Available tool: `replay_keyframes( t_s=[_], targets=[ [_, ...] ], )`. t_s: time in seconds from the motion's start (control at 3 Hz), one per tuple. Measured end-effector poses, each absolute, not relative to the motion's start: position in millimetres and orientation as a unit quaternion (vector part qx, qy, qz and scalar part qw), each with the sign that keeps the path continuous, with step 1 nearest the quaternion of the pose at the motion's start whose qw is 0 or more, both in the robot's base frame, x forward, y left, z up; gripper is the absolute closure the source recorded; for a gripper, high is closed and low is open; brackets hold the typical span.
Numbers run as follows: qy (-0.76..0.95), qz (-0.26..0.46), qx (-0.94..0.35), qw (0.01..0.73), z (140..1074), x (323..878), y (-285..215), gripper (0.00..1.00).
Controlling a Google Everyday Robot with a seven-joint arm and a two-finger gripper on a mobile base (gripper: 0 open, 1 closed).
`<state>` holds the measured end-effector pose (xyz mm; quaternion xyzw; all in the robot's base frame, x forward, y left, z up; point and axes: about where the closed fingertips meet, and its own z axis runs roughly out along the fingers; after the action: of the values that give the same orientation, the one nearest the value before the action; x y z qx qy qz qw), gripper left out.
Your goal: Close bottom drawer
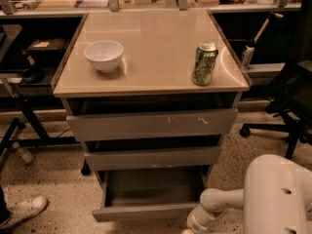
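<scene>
The bottom drawer (146, 209) is the narrowest grey drawer and stands pulled out at the foot of the cabinet, its flat front panel near the lower edge of the camera view and its box empty. Above it sit the medium plain drawer front (152, 157) and the widest front (151, 123) with white scratch marks. My white arm (214, 206) reaches in from the lower right, just right of the open drawer's front corner. The gripper itself is below the frame's edge and out of view.
A white bowl (104, 55) and a green can (204, 64) stand on the beige cabinet top (151, 43). A black office chair (292, 101) is at the right, a black stand (24, 106) at the left, and a person's shoe (27, 208) at the lower left floor.
</scene>
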<state>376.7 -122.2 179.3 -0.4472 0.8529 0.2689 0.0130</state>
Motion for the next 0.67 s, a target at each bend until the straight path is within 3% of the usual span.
replay_keyframes(
  t_s=[0.67],
  targets=[
    [0.853,0.269,-0.447,0.013,179.3,376.7,-122.2,0.42]
  ],
)
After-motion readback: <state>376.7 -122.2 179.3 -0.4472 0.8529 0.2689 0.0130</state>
